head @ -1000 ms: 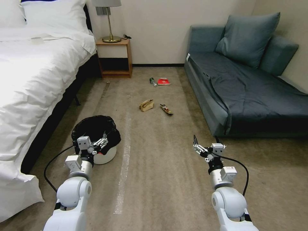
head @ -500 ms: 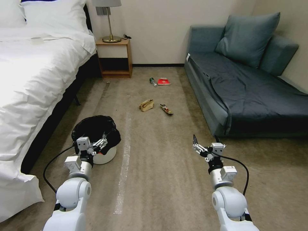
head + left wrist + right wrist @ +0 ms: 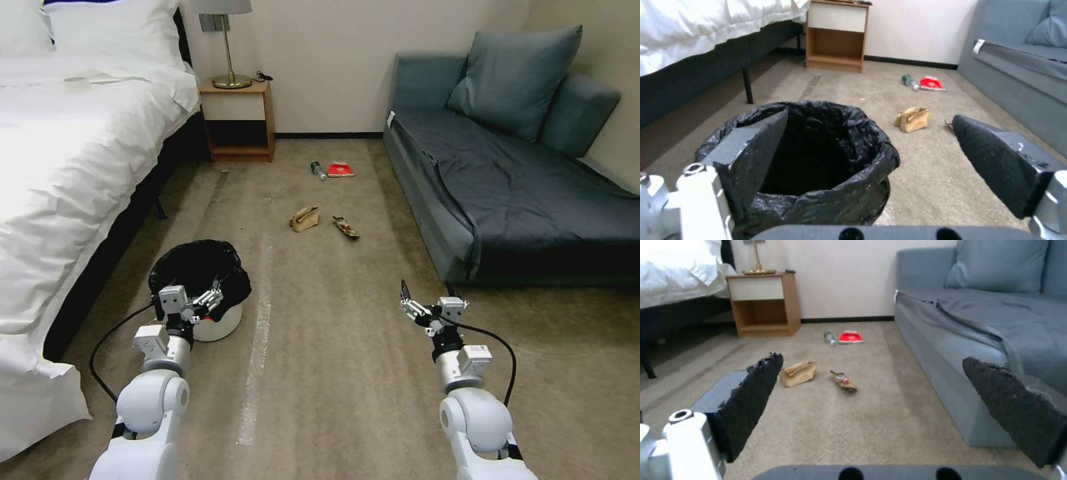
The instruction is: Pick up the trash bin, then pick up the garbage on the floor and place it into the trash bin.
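Note:
The trash bin (image 3: 220,323) is small, round and white with a black liner (image 3: 835,200), and stands on the carpet beside the bed. My left gripper (image 3: 210,297) is open at its near rim. In the left wrist view one finger (image 3: 751,150) is over the bin's mouth and the other (image 3: 1000,160) is outside it. The garbage lies farther ahead: a tan paper bag (image 3: 305,218), a snack wrapper (image 3: 346,227), a red packet (image 3: 340,170) and a small bottle (image 3: 318,169). My right gripper (image 3: 412,303) hangs open over bare carpet, well short of the garbage.
A white bed (image 3: 60,167) runs along the left. A wooden nightstand (image 3: 238,120) with a lamp stands at the far wall. A grey-blue sofa (image 3: 507,193) lines the right side. Open carpet lies between bed and sofa.
The left gripper has shifted very slightly at the bin's rim. Nothing else has moved.

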### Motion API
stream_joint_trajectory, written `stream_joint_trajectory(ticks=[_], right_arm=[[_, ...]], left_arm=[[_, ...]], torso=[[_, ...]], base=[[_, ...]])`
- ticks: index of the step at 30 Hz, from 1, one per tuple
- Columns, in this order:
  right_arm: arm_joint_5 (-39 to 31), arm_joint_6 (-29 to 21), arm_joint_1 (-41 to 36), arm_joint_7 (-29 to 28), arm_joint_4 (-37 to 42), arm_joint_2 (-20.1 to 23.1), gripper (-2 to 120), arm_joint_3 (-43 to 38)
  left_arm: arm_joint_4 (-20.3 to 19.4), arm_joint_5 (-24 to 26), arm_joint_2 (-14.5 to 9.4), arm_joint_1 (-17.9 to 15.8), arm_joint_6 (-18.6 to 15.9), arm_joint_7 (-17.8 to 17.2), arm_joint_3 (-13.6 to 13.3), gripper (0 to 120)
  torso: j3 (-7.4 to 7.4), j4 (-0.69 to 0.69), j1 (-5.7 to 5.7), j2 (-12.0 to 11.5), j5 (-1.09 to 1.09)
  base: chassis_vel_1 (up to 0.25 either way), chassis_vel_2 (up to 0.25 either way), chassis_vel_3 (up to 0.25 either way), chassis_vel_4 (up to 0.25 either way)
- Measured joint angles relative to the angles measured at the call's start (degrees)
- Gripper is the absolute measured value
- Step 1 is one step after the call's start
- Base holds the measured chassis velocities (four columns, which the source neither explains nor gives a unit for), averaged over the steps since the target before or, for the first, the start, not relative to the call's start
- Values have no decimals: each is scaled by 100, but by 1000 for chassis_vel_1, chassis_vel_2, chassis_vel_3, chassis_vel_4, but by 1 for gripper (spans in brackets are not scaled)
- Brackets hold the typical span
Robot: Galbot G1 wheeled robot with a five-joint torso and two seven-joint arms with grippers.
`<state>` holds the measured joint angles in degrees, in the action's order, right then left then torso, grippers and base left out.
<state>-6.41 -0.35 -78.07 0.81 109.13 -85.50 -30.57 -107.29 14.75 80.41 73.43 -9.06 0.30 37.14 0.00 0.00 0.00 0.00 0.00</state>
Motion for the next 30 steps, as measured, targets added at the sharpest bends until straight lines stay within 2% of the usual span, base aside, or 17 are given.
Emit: stream_joint_trajectory(ticks=[5, 7, 8, 10, 11, 12, 13, 14, 16, 17, 19, 20, 22, 23, 25, 28, 30], right_arm=[[1, -2, 2, -1, 0, 3, 100, -1], [2, -2, 0, -1, -11, 7, 100, -8], [2, -2, 0, -1, -11, 7, 100, -8], [4, -2, -7, -1, -26, 5, 100, -11], [4, -2, -7, -1, -26, 5, 100, -11], [9, 5, -15, -1, -30, -1, 100, -11], [14, 10, -21, -1, -35, -6, 100, -11], [14, 10, -21, -1, -35, -6, 100, -11], [33, 39, -45, -1, -50, -15, 100, -7], [33, 39, -45, -1, -50, -15, 100, -7], [46, 68, -62, 2, -54, -26, 100, -3], [46, 68, -62, 2, -54, -26, 100, -3], [50, 82, -76, -2, -55, -33, 100, 6], [50, 82, -76, -2, -55, -33, 100, 6], [60, 96, -92, -10, -60, -38, 100, 15], [67, 102, -98, -11, -60, -38, 100, 16], [73, 112, -115, -9, -61, -31, 100, 16]], left_arm=[[4, 25, 2, -19, -5, -111, 5, 99], [-10, 181, 25, -83, -93, -605, -58, 100], [-10, 181, 25, -83, -93, -605, -58, 100], [-30, 555, 62, -197, -207, -1428, -178, 100], [-30, 555, 62, -197, -207, -1428, -178, 100], [-29, 805, 83, -282, -250, -1900, -248, 100], [-19, 975, 95, -346, -269, -2187, -289, 100], [-19, 975, 95, -346, -269, -2187, -289, 100], [39, 1379, 115, -516, -306, -2797, -334, 100], [39, 1379, 115, -516, -306, -2797, -334, 100], [124, 1693, 115, -672, -317, -3203, -319, 100], [124, 1693, 115, -672, -317, -3203, -319, 100], [267, 2115, 107, -857, -321, -3708, -273, 100], [267, 2115, 107, -857, -321, -3708, -273, 100], [397, 2552, 116, -1010, -321, -4118, -226, 100], [442, 2653, 124, -1058, -318, -4214, -204, 100], [577, 2925, 133, -1212, -315, -4405, -133, 100]], torso=[[0, 0, 0, 0, 0], [0, 0, 0, 0, 0], [0, 0, 0, 0, 0], [0, 0, 0, 0, 0], [0, 0, 0, 0, 0], [0, 1, 0, 0, 0], [0, 0, 0, 0, 1], [0, 0, 0, 0, 1], [0, 0, 0, 0, 0], [0, 0, 0, 0, 0], [0, 0, 0, 0, 0], [0, 0, 0, 0, 0], [0, 0, 0, 0, 0], [0, 0, 0, 0, 0], [0, 0, 0, 0, 0], [0, 0, 0, 0, 0], [0, 0, 0, 0, 0]], base=[[0, 0, 0, 0], [0, 0, 0, 0], [0, 0, 0, 0], [0, 0, 0, 0], [0, 0, 0, 0], [0, 0, 0, 0], [0, 0, 0, 0], [0, 0, 0, 0], [0, 0, 0, 0], [0, 0, 0, 0], [0, 0, 0, 0], [0, 0, 0, 0], [0, 0, 0, 0], [0, 0, 0, 0], [0, 0, 0, 0], [0, 0, 0, 0], [0, 0, 0, 0]])
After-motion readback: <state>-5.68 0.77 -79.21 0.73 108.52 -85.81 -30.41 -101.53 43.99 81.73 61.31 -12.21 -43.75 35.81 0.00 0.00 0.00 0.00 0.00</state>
